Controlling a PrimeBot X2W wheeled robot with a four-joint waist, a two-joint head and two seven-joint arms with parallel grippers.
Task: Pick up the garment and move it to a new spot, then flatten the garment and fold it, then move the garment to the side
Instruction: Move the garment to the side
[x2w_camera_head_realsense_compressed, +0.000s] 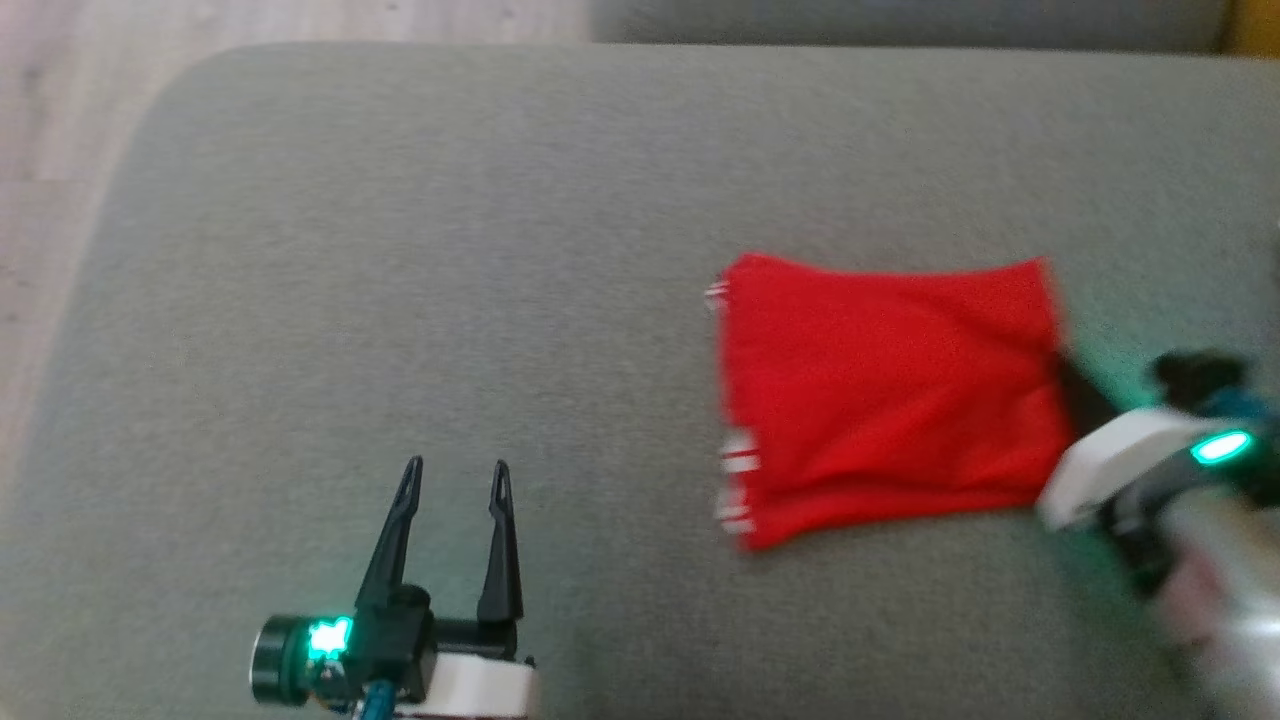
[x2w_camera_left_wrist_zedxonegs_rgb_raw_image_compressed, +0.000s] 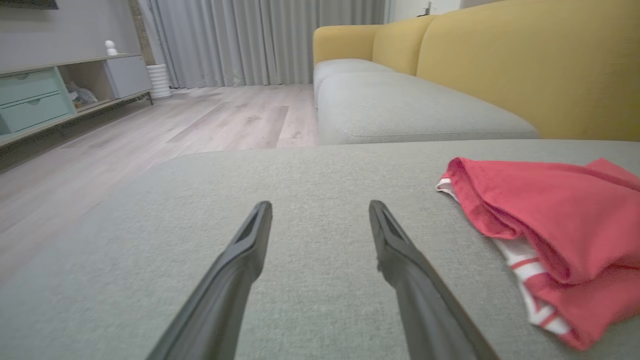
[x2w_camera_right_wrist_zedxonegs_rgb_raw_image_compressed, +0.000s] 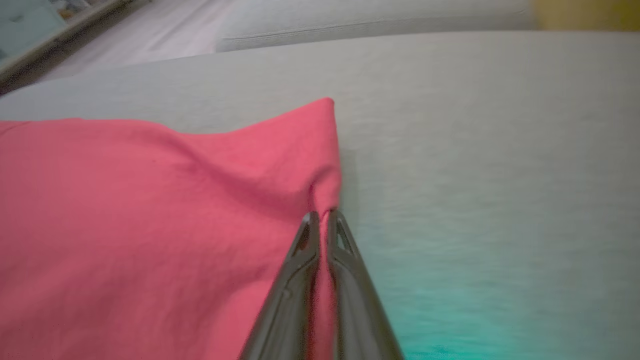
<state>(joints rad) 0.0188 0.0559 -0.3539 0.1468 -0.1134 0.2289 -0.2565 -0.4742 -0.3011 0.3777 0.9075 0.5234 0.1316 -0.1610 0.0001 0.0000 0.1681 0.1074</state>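
Note:
The garment (x2w_camera_head_realsense_compressed: 880, 395) is red with white striped trim, folded into a rough rectangle on the grey cushion (x2w_camera_head_realsense_compressed: 450, 250), right of centre in the head view. My right gripper (x2w_camera_head_realsense_compressed: 1062, 365) is shut on the garment's right edge; in the right wrist view the closed fingertips (x2w_camera_right_wrist_zedxonegs_rgb_raw_image_compressed: 322, 220) pinch a fold of the red cloth (x2w_camera_right_wrist_zedxonegs_rgb_raw_image_compressed: 150, 225). My left gripper (x2w_camera_head_realsense_compressed: 458, 468) stands open at the lower left, well left of the garment, with nothing between its fingers. From the left wrist its gripper (x2w_camera_left_wrist_zedxonegs_rgb_raw_image_compressed: 320, 207) hovers over bare cushion, with the garment (x2w_camera_left_wrist_zedxonegs_rgb_raw_image_compressed: 555, 225) off to the right.
The grey cushion's (x2w_camera_left_wrist_zedxonegs_rgb_raw_image_compressed: 320, 170) rounded far edge drops to a wooden floor (x2w_camera_left_wrist_zedxonegs_rgb_raw_image_compressed: 150, 130). Beyond it stand a yellow-backed sofa (x2w_camera_left_wrist_zedxonegs_rgb_raw_image_compressed: 500, 65), grey curtains (x2w_camera_left_wrist_zedxonegs_rgb_raw_image_compressed: 260, 40) and a low cabinet (x2w_camera_left_wrist_zedxonegs_rgb_raw_image_compressed: 45, 95) along the wall.

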